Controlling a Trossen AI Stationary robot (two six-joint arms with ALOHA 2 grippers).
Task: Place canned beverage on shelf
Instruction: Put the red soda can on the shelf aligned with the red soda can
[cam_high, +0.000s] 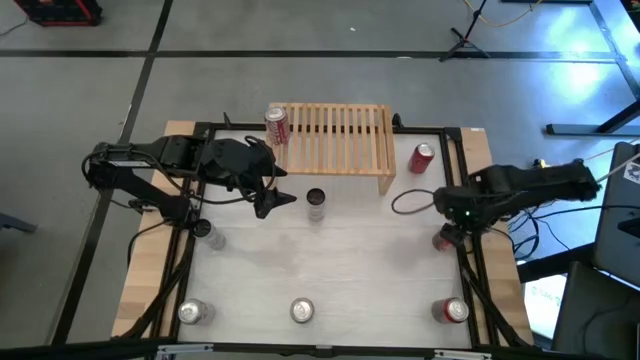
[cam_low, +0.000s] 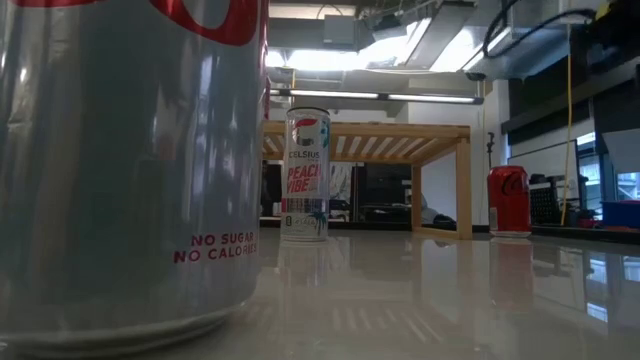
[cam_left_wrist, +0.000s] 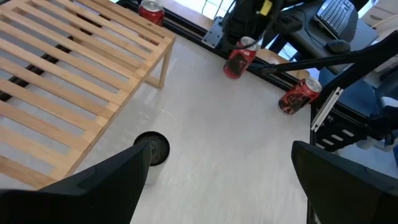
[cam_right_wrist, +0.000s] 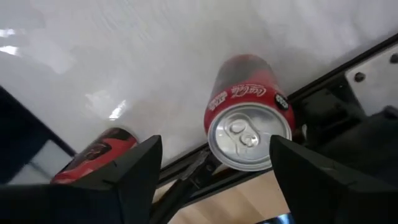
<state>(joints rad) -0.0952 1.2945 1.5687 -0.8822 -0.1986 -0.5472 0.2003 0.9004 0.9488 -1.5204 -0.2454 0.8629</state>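
Lab: tripod (cam_high: 462, 40), cables, monitor (cam_high: 617, 215) ring the table (cam_high: 360, 270).

White table top (cam_high: 350, 270) in a black frame, wood edging at both sides. Light-wood slatted shelf (cam_high: 335, 138) at the far edge, centre. Red-and-white can (cam_high: 276, 126) upright at the shelf's left end. Red can (cam_high: 423, 157) standing just right of the shelf. Slim can (cam_high: 316, 205) upright in front of the shelf, on the table. Left gripper (cam_high: 271, 200) just left of that slim can, fingers apart, empty. Right gripper (cam_high: 446, 238) at the table's right edge, over a red can (cam_high: 441, 241). Silver can (cam_high: 209, 234) near the left edge. Near edge, three cans: silver (cam_high: 192, 312), silver (cam_high: 302, 311), red (cam_high: 454, 311).
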